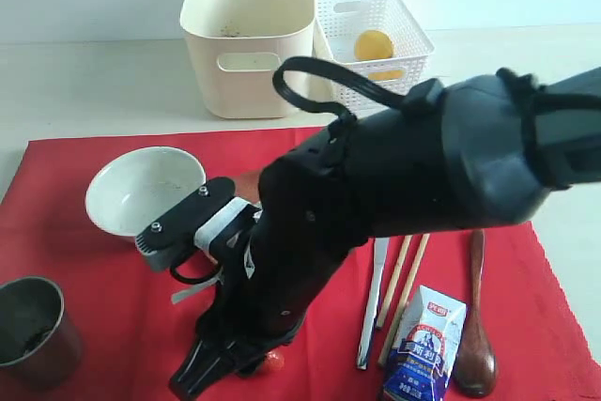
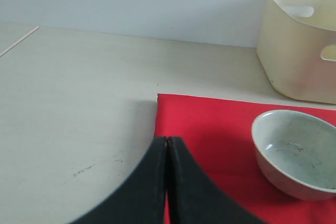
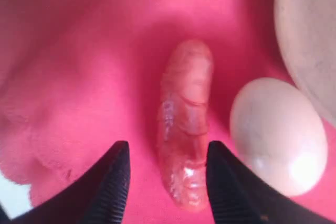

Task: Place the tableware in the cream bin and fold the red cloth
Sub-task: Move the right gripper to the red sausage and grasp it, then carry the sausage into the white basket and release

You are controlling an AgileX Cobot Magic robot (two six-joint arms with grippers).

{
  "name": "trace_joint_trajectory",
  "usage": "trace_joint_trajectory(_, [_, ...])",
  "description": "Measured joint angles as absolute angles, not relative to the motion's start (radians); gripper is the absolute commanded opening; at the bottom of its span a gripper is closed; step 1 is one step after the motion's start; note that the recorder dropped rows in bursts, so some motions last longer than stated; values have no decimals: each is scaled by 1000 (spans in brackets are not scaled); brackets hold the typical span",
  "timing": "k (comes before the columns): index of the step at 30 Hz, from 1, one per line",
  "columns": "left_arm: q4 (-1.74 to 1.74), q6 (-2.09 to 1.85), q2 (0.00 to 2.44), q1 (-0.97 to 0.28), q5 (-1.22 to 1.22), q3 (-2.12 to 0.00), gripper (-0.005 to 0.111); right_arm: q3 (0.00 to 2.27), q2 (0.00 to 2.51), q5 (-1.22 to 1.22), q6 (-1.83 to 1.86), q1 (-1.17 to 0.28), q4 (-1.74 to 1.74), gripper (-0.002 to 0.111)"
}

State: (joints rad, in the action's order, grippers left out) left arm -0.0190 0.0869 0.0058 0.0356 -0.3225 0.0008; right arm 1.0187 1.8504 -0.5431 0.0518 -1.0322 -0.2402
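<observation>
At right end effector (image 3: pixel 167 148), low over the red cloth (image 1: pixel 94 260): jaws apart astride a sausage (image 3: pixel 184 103), not clamping, with left end effector (image 2: pixel 167 140) pinched shut, empty.
Barely begun, by the look of it: bowl (image 1: pixel 146 190), steel cup (image 1: pixel 28 331), knife (image 1: pixel 373 307), chopsticks (image 1: pixel 404 279) and spoon (image 1: pixel 476 326) all on the unfolded cloth, nothing seen inside the cream bin (image 1: pixel 249 53) on the tabletop behind. Cannot read the packet (image 1: pixel 427 345) lettering.

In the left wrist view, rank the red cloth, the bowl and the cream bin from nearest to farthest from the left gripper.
1. Red cloth: its corner lies right at the shut tips of the left gripper.
2. Pale bowl: on the cloth, farther in.
3. Cream bin: on the table, beyond the cloth's far edge.
</observation>
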Motion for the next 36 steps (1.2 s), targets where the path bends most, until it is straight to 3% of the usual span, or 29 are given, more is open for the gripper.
trace_joint_trajectory(8, [-19, 87, 6, 36, -322, 1, 1, 1048, 1930, -519, 62, -1034, -210, 42])
trace_joint_trajectory(19, [-19, 87, 6, 36, -322, 1, 1, 1062, 1931, -552, 94, -1034, -207, 0])
trace_joint_trajectory(36, [-19, 87, 6, 36, -322, 1, 1, 1223, 1703, -604, 75, -963, -40, 0])
